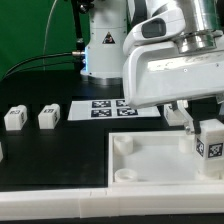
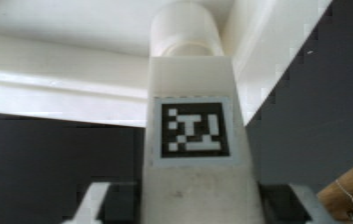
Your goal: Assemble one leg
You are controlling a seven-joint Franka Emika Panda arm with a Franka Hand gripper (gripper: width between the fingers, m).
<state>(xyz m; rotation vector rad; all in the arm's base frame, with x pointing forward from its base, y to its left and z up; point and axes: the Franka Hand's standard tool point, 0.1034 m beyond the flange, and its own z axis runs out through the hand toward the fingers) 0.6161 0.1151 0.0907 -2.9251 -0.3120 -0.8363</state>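
Observation:
My gripper [image 1: 199, 124] is shut on a leg [image 1: 211, 147], a small white square post with a black-and-white tag, and holds it upright over the far right part of the large white panel [image 1: 150, 165]. In the wrist view the leg [image 2: 198, 110] runs between my two fingers [image 2: 102, 203], tag facing the camera, and its rounded far end meets the white panel [image 2: 48, 85]. I cannot tell whether the end sits in a socket. Two more legs [image 1: 13, 117] [image 1: 47, 116] lie on the black table at the exterior view's left.
The marker board [image 1: 103, 108] lies behind the panel. The arm's white base [image 1: 100, 45] stands at the back. A small white part [image 1: 2, 150] shows at the exterior view's left edge. A round socket [image 1: 122, 143] marks the panel's near-left corner area.

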